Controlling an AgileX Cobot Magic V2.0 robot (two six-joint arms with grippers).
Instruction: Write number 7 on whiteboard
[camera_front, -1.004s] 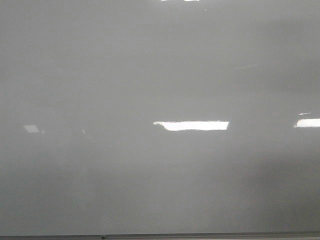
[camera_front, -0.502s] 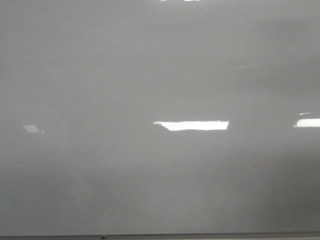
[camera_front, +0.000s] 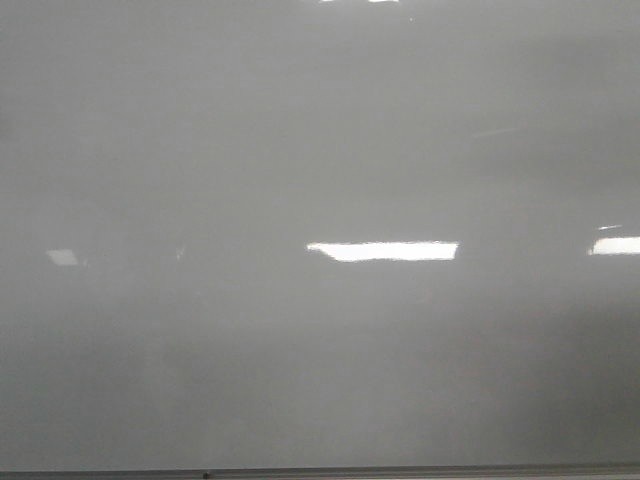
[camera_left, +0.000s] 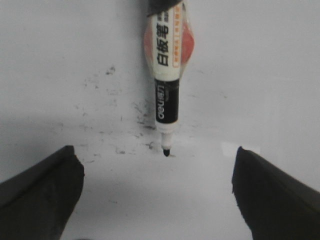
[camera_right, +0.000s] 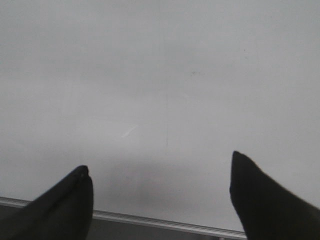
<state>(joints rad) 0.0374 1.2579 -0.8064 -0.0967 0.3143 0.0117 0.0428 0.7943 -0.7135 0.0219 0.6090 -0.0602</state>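
The whiteboard fills the front view, glossy pale grey, with no writing on it; no number 7 shows in any view. Neither gripper shows in the front view. In the left wrist view an uncapped marker, white with a red label and a black band, lies on a white smudged surface, its black tip pointing toward my left gripper. That gripper is open and empty, its fingers wide apart just short of the tip. My right gripper is open and empty over the whiteboard, near its frame edge.
Bright rectangular light reflections lie across the board. A thin grey frame edge runs along the bottom of the front view. Dark ink smudges mark the surface beside the marker.
Only faint dim reflections on the left part of the board shift slightly. Nothing else in the front view differs.
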